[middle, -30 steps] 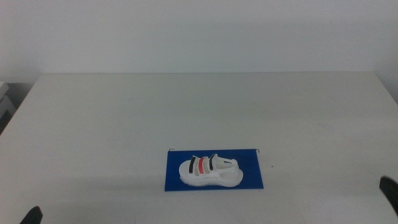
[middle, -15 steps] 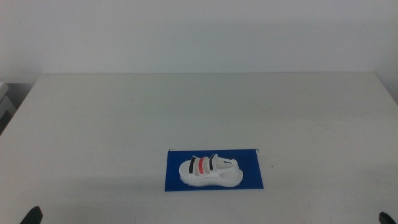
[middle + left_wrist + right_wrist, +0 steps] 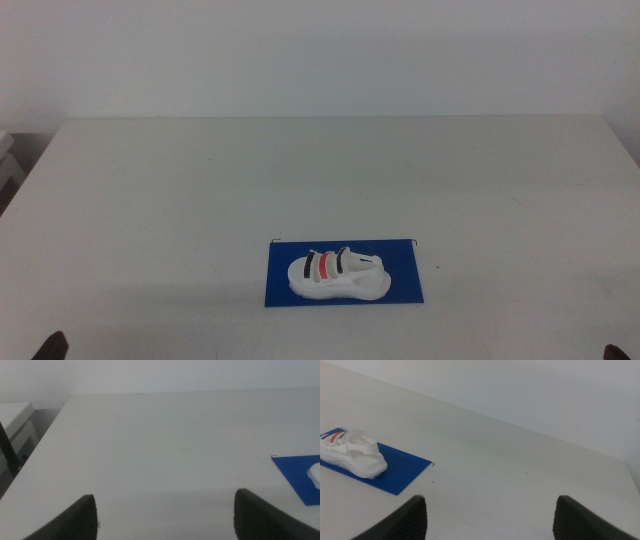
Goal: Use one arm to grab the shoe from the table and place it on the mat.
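Middle view: shoe (image 3: 338, 276) lengthwise on mat (image 3: 405, 282)

I'm seeing both arms sitting low at the near corners of the middle view. The left gripper (image 3: 165, 515) is showing only a dark tip at the bottom left, its jaws spread wide apart. The right gripper (image 3: 490, 517) is barely peeking in at the bottom right, jaws likewise gaping, holding nothing.

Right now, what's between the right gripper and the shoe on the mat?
Nothing but bare white table and the edge of the mat. In the right wrist view, the open right gripper faces the shoe on the blue mat across empty tabletop.
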Controlling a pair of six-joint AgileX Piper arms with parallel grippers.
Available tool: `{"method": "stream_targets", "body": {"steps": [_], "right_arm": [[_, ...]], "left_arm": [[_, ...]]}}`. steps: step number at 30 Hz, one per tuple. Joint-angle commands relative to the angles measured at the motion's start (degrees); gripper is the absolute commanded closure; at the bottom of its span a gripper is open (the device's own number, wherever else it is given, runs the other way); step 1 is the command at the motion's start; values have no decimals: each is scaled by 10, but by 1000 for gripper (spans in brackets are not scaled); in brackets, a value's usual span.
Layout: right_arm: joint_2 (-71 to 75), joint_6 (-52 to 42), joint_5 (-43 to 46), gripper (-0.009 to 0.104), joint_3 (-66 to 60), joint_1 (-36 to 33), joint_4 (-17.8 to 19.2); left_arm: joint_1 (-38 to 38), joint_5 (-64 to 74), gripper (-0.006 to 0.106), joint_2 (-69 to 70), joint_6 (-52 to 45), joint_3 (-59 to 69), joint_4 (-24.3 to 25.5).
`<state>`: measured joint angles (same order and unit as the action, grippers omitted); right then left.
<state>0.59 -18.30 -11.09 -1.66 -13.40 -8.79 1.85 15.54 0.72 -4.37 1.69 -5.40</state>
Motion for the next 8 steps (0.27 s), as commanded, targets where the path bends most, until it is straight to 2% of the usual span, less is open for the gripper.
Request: {"method": "stream_targets", "body": {"steps": [1, 8], "right_arm": [[15, -2, 40, 30, -3, 4, -2], [15, -2, 38, 30, -3, 4, -2]], "left_arm": [[3, -46, 7, 8, 3, 4, -4], [3, -46, 7, 8, 3, 4, -4]]}}
